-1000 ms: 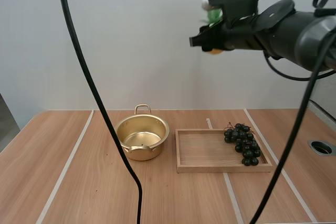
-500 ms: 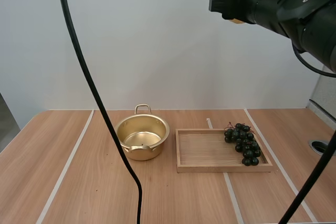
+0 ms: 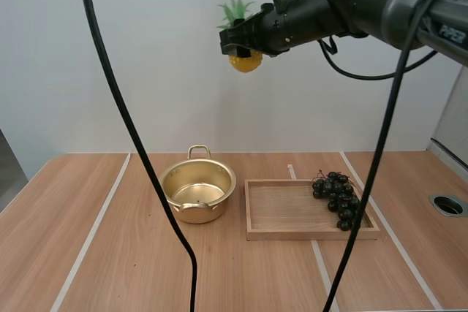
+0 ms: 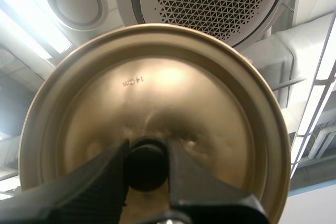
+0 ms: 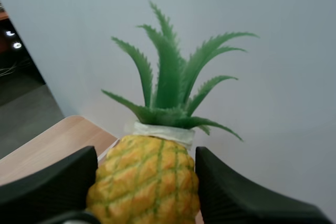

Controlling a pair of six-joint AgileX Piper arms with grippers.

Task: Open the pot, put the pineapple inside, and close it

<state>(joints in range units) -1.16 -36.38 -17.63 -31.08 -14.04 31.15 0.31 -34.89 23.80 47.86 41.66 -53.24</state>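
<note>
From my station I start at the left: my left claw [image 4: 147, 165] is closed on the black knob [image 4: 146, 167] of the lid [image 4: 157, 93] and holds it up away from the table [image 3: 95, 253], so the pot [image 3: 198, 191] stands open and empty near the left end of the tray [image 3: 311, 234]. What has changed is the right arm. A second ago it hung further right, half a second ago it had risen higher, and now it has swung leftward and come down a little, so the pineapple [image 3: 246, 62] shows plainly. It sits between the two fingers of my right claw [image 3: 245, 47], which grip its yellow body with the green crown pointing past the fingertips. I judge the carry to the pot is under way: the fruit hangs high above the table, a little right of the pot's mouth and roughly over the tray's left edge, though depth is hard to read. It has yet to go further left and well down before release. At the right, the grapes [image 3: 338, 200] lie on the tray's far right corner.
</note>
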